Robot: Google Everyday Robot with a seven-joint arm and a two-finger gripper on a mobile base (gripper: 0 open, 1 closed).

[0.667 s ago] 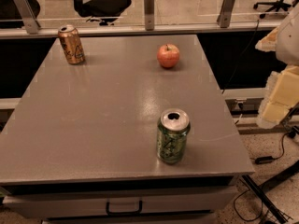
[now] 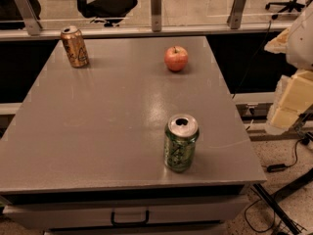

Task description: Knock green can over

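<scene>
The green can (image 2: 181, 143) stands upright near the front right corner of the grey table (image 2: 98, 131). It has a green and pale patterned body and an open silver top. The gripper (image 2: 291, 100) shows only as pale cream arm parts at the right edge of the camera view. It is off the table, well to the right of the green can and a little higher, and touches nothing.
An orange-gold can (image 2: 74, 46) stands upright at the table's back left. A red apple (image 2: 176, 58) sits at the back, right of centre. A glass-and-post rail (image 2: 155, 9) runs behind the table. Cables (image 2: 283, 168) lie on the floor at the right.
</scene>
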